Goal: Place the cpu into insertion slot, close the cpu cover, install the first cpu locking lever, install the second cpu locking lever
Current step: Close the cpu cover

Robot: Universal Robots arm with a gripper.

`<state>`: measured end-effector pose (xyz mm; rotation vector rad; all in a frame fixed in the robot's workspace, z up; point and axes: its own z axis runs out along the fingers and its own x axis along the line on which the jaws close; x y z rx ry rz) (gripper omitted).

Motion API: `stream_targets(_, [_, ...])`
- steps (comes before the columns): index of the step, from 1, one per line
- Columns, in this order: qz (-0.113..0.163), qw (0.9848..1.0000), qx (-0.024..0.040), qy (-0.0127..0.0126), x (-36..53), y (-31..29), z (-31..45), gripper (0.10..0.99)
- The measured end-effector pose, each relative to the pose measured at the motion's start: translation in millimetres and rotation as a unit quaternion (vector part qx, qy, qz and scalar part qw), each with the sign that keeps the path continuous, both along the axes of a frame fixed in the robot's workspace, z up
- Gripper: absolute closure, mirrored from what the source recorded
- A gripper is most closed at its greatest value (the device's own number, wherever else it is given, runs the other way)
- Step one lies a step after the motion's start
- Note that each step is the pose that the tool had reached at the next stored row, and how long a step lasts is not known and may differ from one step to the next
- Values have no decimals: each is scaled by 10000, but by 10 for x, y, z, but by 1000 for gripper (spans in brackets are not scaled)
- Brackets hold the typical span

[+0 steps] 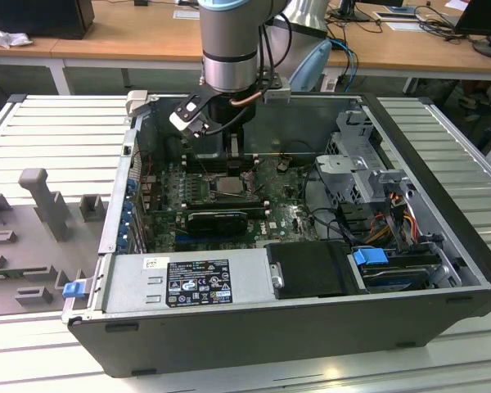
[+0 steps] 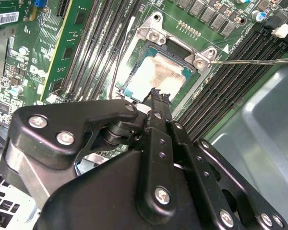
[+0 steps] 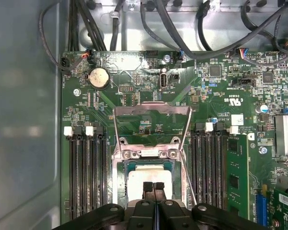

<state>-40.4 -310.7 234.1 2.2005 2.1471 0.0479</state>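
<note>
The cpu (image 3: 143, 175) lies flat in the insertion slot, pale and square; the slot's metal rim (image 3: 146, 153) frames it. The cpu (image 2: 158, 76) sits just beyond my fingertips in the second wrist view too. My gripper (image 3: 153, 186) is shut with nothing between the fingers, its tips together right above the chip's top. The cpu cover (image 3: 151, 108) stands raised off the socket, and the board shows through its window. A thin wire lever (image 2: 252, 61) sticks out sideways, unlatched. In the exterior view my gripper (image 1: 233, 154) hangs over the socket (image 1: 229, 187) inside the case.
Black memory slots (image 3: 86, 172) run along both sides of the socket. A long black card (image 1: 217, 219) lies in front of it, a power supply (image 1: 188, 282) nearer still. A drive cage (image 1: 356, 176) and cables fill the exterior view's right. Case walls (image 3: 24, 120) enclose the board.
</note>
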Motion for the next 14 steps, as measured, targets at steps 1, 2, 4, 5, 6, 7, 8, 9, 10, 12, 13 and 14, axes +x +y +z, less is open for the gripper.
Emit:
stream_targets(1, [0,10000,-1,0,0,0,4,980])
stream_targets(2, [0,10000,-2,1,0,-1,10,980])
stream_targets(4, [0,10000,-1,0,0,0,25,980])
stream_targets(5, [0,10000,-1,0,0,0,36,980])
stream_targets(6, [0,10000,-1,0,0,0,48,980])
stream_targets(7, [0,10000,0,0,0,0,61,980])
stream_targets(8, [0,10000,-1,0,0,0,74,980])
stream_targets(9, [0,10000,-1,0,0,0,91,980])
stream_targets(10, [0,10000,-1,0,0,0,100,980])
stream_targets(12, [1,10000,0,0,9,0,108,980])
stream_targets(13, [0,10000,0,1,21,0,108,980])
stream_targets(14, [1,10000,0,3,33,0,108,980])
